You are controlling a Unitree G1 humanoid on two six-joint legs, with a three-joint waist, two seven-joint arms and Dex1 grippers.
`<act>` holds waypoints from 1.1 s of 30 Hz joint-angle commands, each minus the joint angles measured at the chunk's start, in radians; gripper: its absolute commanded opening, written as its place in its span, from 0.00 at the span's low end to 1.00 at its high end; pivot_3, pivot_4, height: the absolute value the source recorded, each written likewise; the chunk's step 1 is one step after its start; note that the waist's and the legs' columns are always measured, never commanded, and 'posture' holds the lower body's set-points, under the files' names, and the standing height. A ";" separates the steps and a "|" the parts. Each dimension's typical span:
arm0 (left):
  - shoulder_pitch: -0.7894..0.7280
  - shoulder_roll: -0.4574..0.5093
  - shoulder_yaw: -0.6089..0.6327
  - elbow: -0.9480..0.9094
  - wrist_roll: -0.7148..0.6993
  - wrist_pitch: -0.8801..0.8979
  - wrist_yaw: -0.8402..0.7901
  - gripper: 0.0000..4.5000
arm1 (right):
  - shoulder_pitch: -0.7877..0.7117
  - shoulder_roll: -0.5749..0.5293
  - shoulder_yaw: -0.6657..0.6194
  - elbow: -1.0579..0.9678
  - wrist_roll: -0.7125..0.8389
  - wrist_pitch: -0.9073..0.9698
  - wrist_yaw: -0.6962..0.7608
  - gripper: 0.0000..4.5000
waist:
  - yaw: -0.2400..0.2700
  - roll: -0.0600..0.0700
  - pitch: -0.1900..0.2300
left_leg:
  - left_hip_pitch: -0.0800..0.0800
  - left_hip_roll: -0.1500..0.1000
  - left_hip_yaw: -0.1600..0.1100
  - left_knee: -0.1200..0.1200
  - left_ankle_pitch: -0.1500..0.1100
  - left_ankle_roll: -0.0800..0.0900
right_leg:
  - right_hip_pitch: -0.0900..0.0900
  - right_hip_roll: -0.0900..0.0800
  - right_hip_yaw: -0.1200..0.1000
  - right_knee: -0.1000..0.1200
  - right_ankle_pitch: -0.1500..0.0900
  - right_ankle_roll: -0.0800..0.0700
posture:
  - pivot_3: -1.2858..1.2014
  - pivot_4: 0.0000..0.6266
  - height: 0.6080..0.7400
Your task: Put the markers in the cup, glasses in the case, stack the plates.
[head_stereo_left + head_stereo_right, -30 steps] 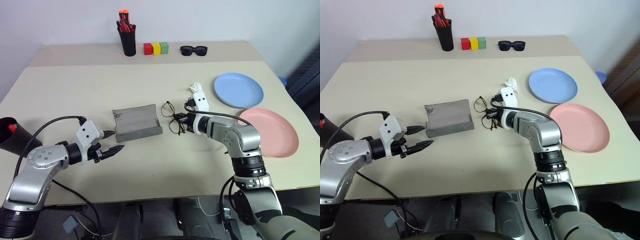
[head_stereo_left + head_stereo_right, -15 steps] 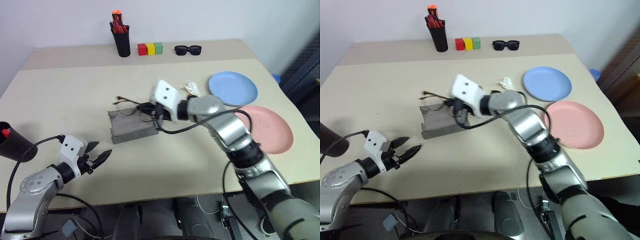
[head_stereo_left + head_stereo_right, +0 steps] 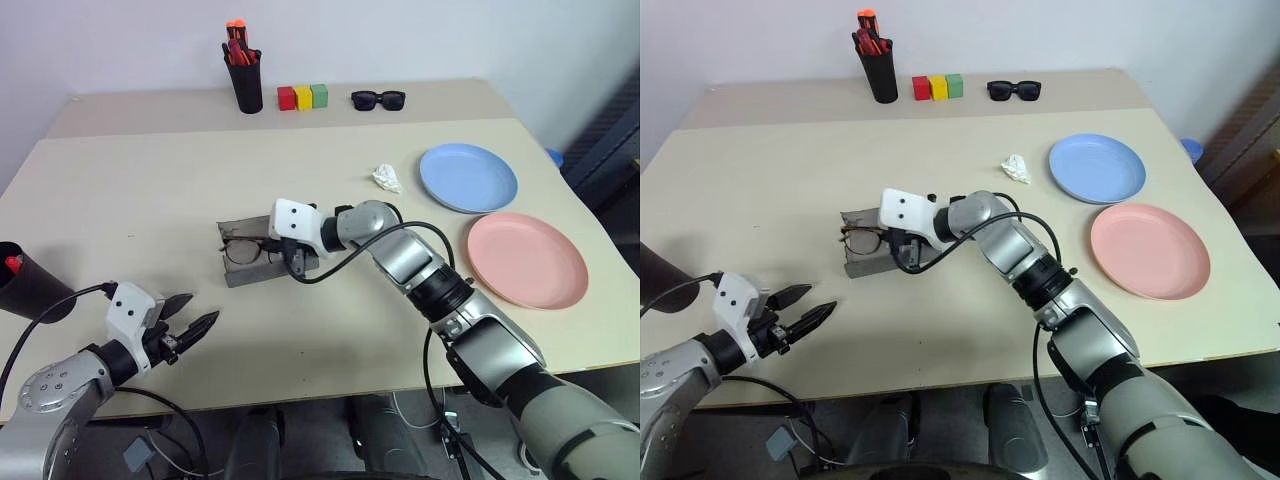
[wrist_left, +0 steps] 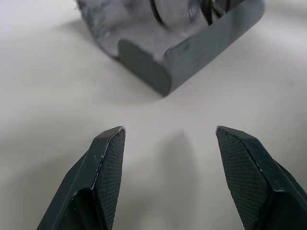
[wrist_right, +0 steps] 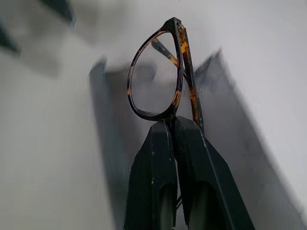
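My right gripper is shut on the thin dark-rimmed glasses and holds them over the open grey case at mid table. In the right wrist view its shut fingers pinch the frame of the glasses above the case's grey inside. Nearer the table's front and left of the case, my left gripper hangs open and holds nothing; it faces the case. The black cup stands at the far left edge with a red marker poking out. The light blue plate and pink plate lie side by side at the right.
At the back stand a black pen pot with orange-red pens, three coloured blocks and black sunglasses. A crumpled white scrap lies left of the blue plate.
My right gripper carried the glasses leftward from beside the case to over it, and the wrist rolled. My left gripper drew back from the case toward the front left edge.
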 commanded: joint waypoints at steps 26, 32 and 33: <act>-1.273 -0.193 -0.380 0.976 0.179 0.405 0.284 0.18 | 0.515 -0.231 -0.364 -0.815 0.138 0.288 -0.146 0.76 | 0.011 0.000 0.000 | -0.001 -0.002 -0.002 0.001 0.000 0.000 | 0.002 0.000 -0.001 0.000 0.002 0.005 | 0.52 0.24 1.00; -1.229 -0.126 -0.467 0.899 0.203 0.395 0.114 0.18 | 0.542 -0.249 -0.428 -0.875 0.175 0.374 -0.205 0.76 | 0.006 -0.001 0.000 | -0.001 -0.002 -0.002 0.001 0.000 0.000 | 0.002 0.000 -0.001 0.000 0.002 0.005 | 0.52 0.24 1.00; -1.215 -0.119 -0.470 0.873 0.199 0.401 0.098 0.18 | 0.543 -0.252 -0.430 -0.872 0.175 0.376 -0.210 0.76 | 0.006 -0.001 0.000 | -0.001 -0.002 -0.002 0.001 0.000 0.000 | 0.002 0.000 -0.001 0.000 0.002 0.005 | 0.52 0.24 1.00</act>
